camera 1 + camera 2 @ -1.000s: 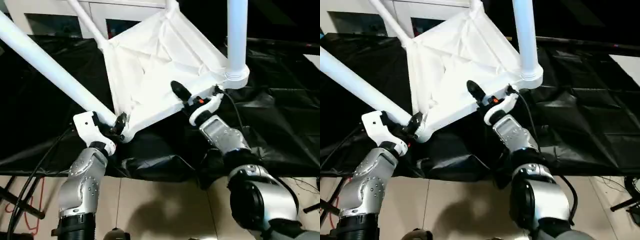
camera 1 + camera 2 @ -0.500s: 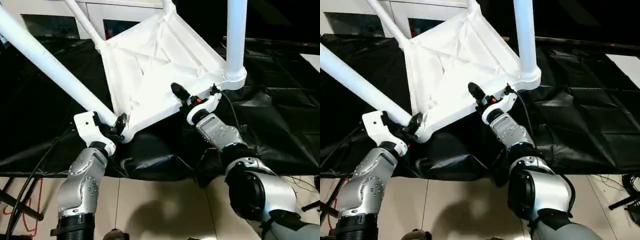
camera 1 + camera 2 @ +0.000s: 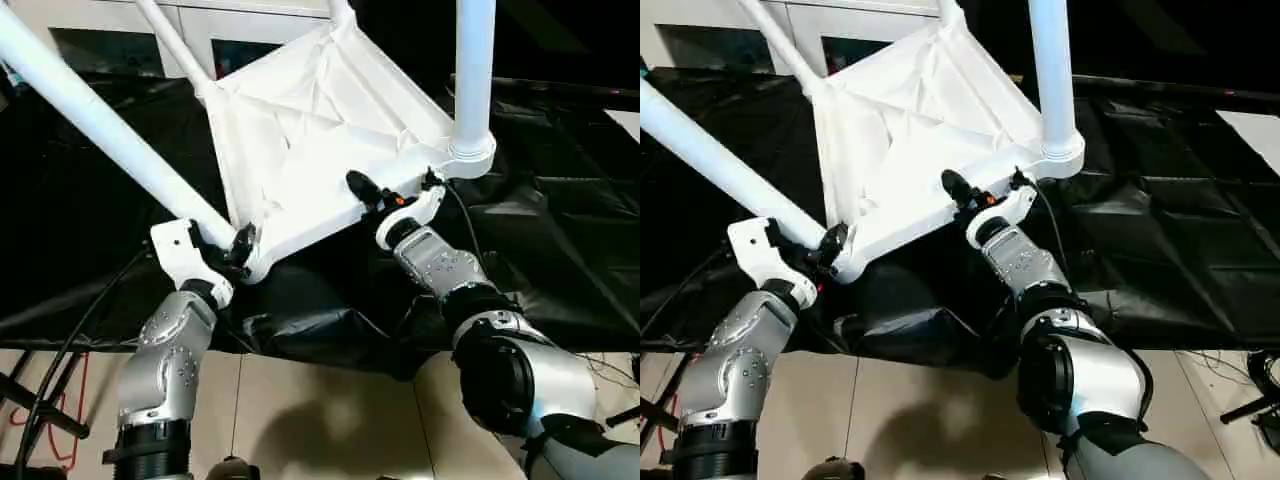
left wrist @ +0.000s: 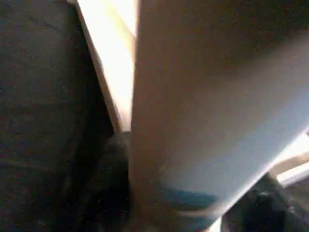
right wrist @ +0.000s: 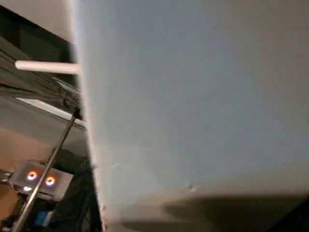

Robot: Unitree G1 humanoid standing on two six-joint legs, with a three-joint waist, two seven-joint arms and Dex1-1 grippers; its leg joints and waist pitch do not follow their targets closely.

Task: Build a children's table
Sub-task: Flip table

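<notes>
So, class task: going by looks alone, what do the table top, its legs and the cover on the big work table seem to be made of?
Table top: likely moulded plastic, white and matt; raised ribs cross its underside.
Legs: smooth white tubes with a soft sheen, seemingly plastic, though painted metal cannot be excluded.
Cover: thin black sheeting, probably plastic film; it wrinkles and glints along the folds.

Both head eyes look down over the forearms at the upturned table top point(image 3: 320, 130); wrist cameras press close against white plastic.
</notes>
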